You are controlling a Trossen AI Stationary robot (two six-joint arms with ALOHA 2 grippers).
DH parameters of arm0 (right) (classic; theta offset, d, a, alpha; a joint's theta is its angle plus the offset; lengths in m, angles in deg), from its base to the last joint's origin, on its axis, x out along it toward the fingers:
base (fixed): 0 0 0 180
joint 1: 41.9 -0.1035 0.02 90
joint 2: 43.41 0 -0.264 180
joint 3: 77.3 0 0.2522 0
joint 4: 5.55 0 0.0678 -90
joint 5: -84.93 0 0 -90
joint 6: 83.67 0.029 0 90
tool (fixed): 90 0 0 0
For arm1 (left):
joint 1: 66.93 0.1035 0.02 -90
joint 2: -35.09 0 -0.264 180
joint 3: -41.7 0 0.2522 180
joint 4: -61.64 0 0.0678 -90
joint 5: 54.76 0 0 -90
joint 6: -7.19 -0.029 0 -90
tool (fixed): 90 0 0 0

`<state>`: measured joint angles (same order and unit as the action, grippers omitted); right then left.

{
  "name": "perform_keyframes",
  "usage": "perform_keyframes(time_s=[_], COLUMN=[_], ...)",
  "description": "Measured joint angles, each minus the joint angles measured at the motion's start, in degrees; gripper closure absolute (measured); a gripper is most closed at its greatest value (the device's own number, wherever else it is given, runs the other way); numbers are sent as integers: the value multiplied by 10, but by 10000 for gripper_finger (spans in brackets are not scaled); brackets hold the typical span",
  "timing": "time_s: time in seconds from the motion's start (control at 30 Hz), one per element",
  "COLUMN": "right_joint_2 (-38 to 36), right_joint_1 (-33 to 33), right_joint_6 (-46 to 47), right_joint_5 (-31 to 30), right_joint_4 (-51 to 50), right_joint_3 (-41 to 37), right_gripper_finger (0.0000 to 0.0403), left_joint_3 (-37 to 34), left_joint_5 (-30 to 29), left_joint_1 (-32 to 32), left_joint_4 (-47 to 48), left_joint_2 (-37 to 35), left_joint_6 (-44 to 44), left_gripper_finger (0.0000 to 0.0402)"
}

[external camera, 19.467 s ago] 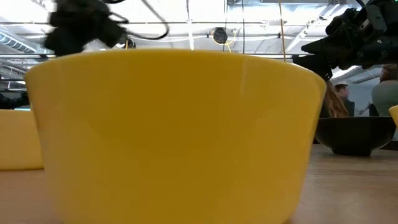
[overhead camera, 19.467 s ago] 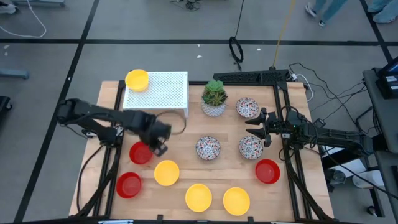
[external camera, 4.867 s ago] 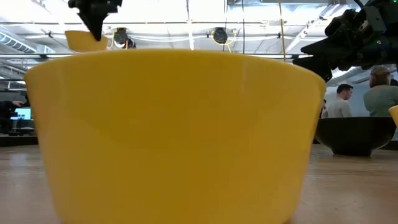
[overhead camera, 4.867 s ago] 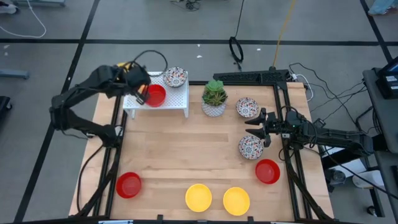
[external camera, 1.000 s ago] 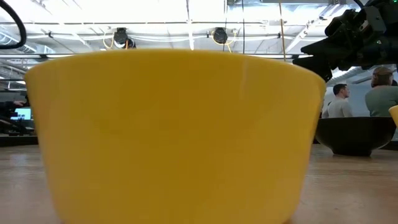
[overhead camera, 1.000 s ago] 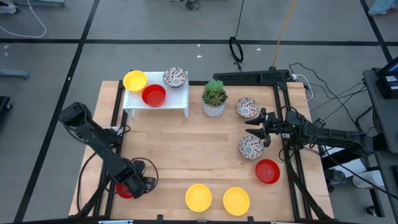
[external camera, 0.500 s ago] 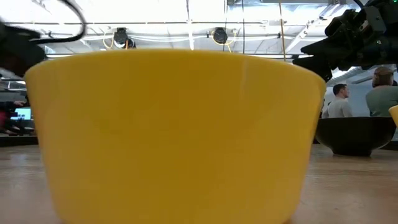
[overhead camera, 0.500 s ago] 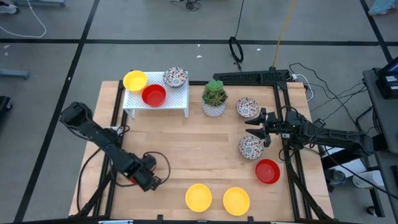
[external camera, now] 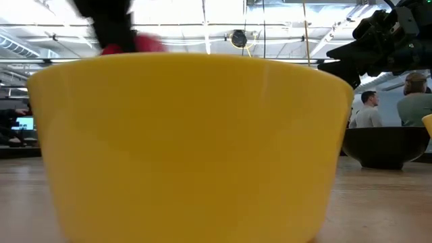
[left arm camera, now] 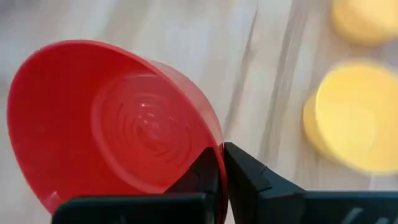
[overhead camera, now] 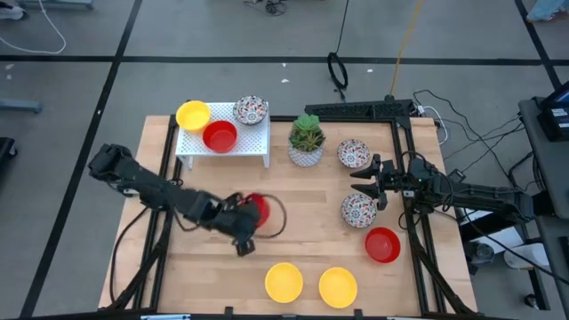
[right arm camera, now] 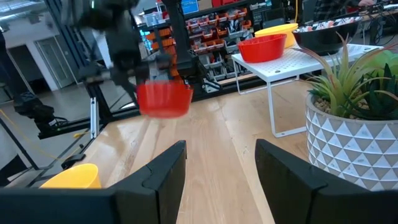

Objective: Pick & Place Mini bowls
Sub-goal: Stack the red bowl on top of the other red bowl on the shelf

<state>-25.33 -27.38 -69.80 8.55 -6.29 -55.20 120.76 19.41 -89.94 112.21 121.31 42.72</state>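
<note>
- One red bowl (overhead camera: 255,210) rides pinched by its rim in the left tool (left arm camera: 222,163), aloft above the counter (overhead camera: 302,191).
- Ahead of that tool stands the white shelf (overhead camera: 244,142); keep the bowl level.
- Right tool (overhead camera: 367,182), part open, waits.

1. The right hand (right arm camera: 216,171) has its fingers spread above the wooden counter (right arm camera: 205,149).
2. Ahead, the left hand (right arm camera: 134,65) carries a red bowl (right arm camera: 163,98) in the air.
3. A potted plant (right arm camera: 351,118) stands close beside the right hand.
</note>
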Motion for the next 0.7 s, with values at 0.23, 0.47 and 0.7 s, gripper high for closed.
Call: perform_keyframes(time_s=[0.23, 0.47, 0.7], right_joint_2=[0, 0, 0], right_joint_1=[0, 0, 0], right_joint_6=[0, 0, 0], right_joint_5=[0, 0, 0], right_joint_4=[0, 0, 0], right_joint_3=[0, 0, 0], right_gripper_finger=[220, 220, 220], left_joint_3=[123, 216, 233], left_joint_5=[-14, -73, -74], left_joint_1=[107, 226, 339], left_joint_4=[75, 202, 325], left_joint_2=[0, 0, 0], left_joint_6=[-195, -285, -294], left_gripper_finger=[390, 370, 395])
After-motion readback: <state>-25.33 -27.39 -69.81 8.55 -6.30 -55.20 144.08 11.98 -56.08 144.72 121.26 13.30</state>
